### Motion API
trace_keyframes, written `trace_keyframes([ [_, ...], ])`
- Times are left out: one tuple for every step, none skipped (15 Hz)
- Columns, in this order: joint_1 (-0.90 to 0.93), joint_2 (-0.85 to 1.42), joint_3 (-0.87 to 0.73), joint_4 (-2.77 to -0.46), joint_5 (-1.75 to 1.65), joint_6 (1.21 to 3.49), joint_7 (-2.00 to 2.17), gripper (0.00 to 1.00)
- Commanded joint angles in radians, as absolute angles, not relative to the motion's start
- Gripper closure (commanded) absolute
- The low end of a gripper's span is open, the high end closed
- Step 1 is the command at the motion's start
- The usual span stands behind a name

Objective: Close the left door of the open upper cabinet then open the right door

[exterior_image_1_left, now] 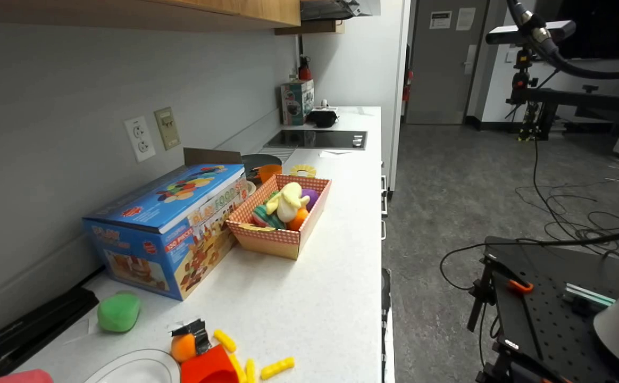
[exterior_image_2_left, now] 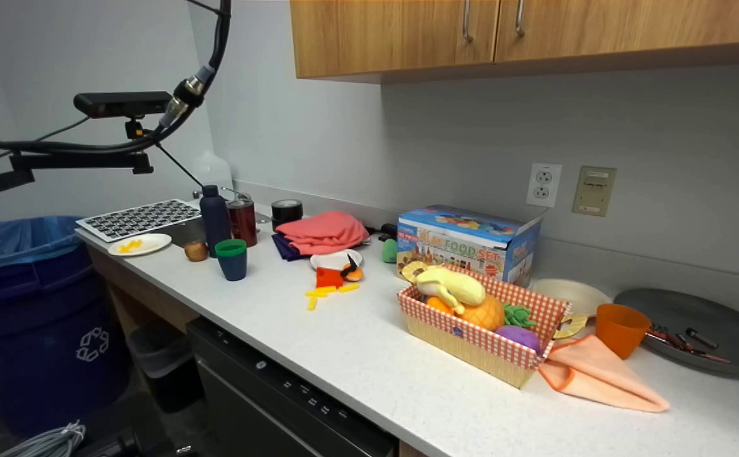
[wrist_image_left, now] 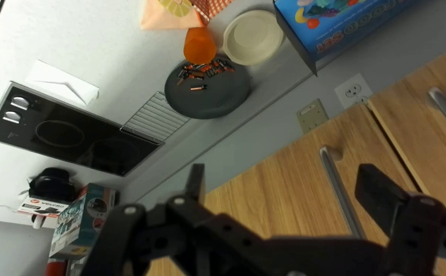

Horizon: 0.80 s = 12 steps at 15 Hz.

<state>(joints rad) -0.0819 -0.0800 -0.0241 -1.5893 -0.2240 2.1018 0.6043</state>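
Note:
The tan wood upper cabinet (exterior_image_2_left: 395,41) runs along the top of an exterior view, its top cut off. Its left door (exterior_image_2_left: 369,32) and right door (exterior_image_2_left: 636,28) look closed and about flush, a thin seam between them. From the wrist, the right door (wrist_image_left: 276,195) fills the lower middle with its metal bar handle (wrist_image_left: 340,188); part of the left door (wrist_image_left: 433,130) shows at the right. My gripper (wrist_image_left: 286,184) is open, fingers far apart. The right door's handle appears between them, nearer the right-hand finger (wrist_image_left: 376,191); contact cannot be judged. Neither exterior view includes the gripper.
Below the cabinet, a white countertop (exterior_image_1_left: 331,298) carries a blue play food box (exterior_image_1_left: 166,218), a checkered basket (exterior_image_2_left: 471,352), an orange cup (exterior_image_2_left: 620,330) and a dark plate (wrist_image_left: 207,99) with batteries. A cooktop (wrist_image_left: 62,130) lies farther along. A thick cable (exterior_image_2_left: 214,57) hangs beside the cabinet.

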Motion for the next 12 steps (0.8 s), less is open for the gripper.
trace_keyframes([
  [-0.079, -0.033, -0.019, -1.554, -0.282, 2.166, 0.672, 0.0],
  [-0.077, -0.02, -0.019, -1.551, -0.291, 2.178, 0.683, 0.0],
  [-0.075, -0.007, -0.02, -1.549, -0.297, 2.197, 0.69, 0.0],
  [-0.073, 0.005, -0.021, -1.542, -0.305, 2.209, 0.703, 0.0],
  [-0.071, 0.016, -0.022, -1.533, -0.317, 2.221, 0.719, 0.0],
  [-0.069, 0.025, -0.024, -1.526, -0.325, 2.229, 0.728, 0.0],
  [-0.066, 0.03, -0.026, -1.516, -0.338, 2.233, 0.738, 0.0],
  [-0.065, 0.035, -0.029, -1.508, -0.354, 2.236, 0.749, 0.0],
  [-0.064, 0.035, -0.031, -1.501, -0.373, 2.233, 0.761, 0.0],
  [-0.063, 0.033, -0.033, -1.493, -0.394, 2.218, 0.779, 0.0],
  [-0.063, 0.027, -0.034, -1.489, -0.411, 2.198, 0.79, 0.0],
  [-0.065, 0.022, -0.037, -1.484, -0.427, 2.183, 0.803, 0.0],
])
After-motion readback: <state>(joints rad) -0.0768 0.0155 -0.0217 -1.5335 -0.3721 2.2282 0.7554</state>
